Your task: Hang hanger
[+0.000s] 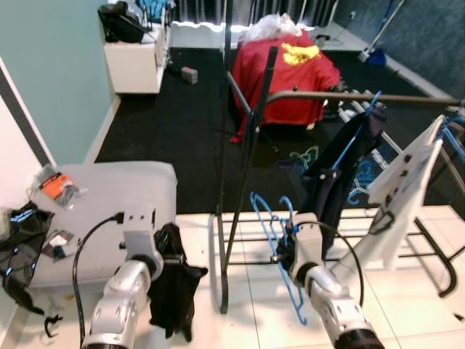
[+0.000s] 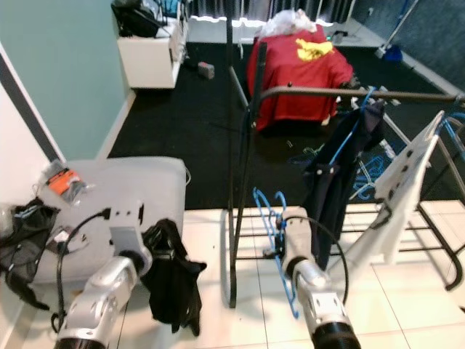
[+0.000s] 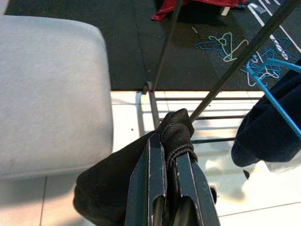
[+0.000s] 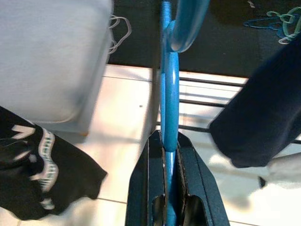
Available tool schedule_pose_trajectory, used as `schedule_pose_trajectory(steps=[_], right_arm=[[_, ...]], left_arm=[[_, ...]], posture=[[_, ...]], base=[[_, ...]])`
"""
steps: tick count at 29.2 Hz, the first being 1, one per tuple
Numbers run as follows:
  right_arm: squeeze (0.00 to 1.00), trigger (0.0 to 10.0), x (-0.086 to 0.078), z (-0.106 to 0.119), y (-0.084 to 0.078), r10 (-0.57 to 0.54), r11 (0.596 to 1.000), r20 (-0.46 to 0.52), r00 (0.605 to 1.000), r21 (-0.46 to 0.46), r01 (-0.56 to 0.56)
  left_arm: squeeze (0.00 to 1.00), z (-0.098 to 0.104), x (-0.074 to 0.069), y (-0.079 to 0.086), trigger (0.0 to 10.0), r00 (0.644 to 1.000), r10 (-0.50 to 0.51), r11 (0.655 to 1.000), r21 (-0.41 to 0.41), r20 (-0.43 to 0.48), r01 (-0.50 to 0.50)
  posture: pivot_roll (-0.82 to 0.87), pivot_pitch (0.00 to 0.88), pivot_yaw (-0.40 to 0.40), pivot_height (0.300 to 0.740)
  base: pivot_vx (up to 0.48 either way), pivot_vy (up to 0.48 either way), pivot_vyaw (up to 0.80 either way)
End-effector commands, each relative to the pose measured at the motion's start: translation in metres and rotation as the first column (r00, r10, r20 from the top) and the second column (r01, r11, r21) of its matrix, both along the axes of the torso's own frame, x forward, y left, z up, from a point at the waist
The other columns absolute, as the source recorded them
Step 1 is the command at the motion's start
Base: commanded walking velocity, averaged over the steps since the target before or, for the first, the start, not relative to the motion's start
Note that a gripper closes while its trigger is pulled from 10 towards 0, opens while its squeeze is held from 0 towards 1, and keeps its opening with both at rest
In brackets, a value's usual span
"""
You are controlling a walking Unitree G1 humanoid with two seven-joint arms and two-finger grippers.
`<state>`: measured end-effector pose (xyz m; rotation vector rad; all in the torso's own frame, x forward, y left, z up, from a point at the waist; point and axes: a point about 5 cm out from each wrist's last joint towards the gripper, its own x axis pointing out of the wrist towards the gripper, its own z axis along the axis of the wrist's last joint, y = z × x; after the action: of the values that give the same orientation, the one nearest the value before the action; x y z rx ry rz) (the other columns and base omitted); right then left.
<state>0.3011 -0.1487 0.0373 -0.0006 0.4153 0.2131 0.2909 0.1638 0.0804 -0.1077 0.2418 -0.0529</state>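
Observation:
My right gripper (image 4: 170, 146) is shut on a blue plastic hanger (image 1: 275, 231), held low beside the foot of a dark clothes rack (image 1: 247, 145). My left gripper (image 3: 170, 149) is shut on a black garment (image 1: 173, 287) that droops from its fingers over the white tiled floor. The rack's top rail (image 1: 363, 97) runs to the right and carries a dark blue garment on a blue hanger (image 1: 347, 156).
A grey cushioned seat (image 1: 109, 196) stands at my left with small items and a black bag (image 1: 22, 240) on it. A white garment hangs from the rack (image 1: 407, 189) at the right. Loose hangers (image 1: 309, 156) lie on the black carpet. A red garment (image 1: 287, 73) drapes behind.

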Motion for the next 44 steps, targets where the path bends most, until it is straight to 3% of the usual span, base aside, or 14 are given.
schedule_pose_trajectory(steps=[1, 16, 44], right_arm=[[0.0, 10.0, -0.001, -0.0004, -0.0015, 0.0, 1.0, -0.007, 1.0, -0.005, 0.0], [0.0, 10.0, -0.0019, -0.0017, -0.0023, -0.004, 1.0, -0.015, 1.0, -0.005, 0.004], [0.0, 10.0, -0.0034, -0.0023, -0.0064, -0.027, 1.0, -0.02, 0.999, -0.003, 0.027]], left_arm=[[0.0, 0.0033, 0.001, -0.0001, 10.0, 1.0, -0.006, 1.0, -0.005, 0.01, 0.006], [0.0, 0.0035, 0.0022, 0.0002, 10.0, 1.0, -0.015, 1.0, 0.001, 0.008, 0.015], [0.0, 0.0027, 0.0073, -0.0093, 10.0, 0.996, -0.091, 0.995, 0.05, -0.008, 0.092]], posture=[[0.03, 0.013, -0.042, 0.74], [0.03, 0.017, -0.035, 0.74], [0.02, 0.019, -0.018, 0.74]], base=[[-0.277, 0.0, 0.0], [-0.273, 0.0, 0.0], [0.0, -0.022, 0.0]])
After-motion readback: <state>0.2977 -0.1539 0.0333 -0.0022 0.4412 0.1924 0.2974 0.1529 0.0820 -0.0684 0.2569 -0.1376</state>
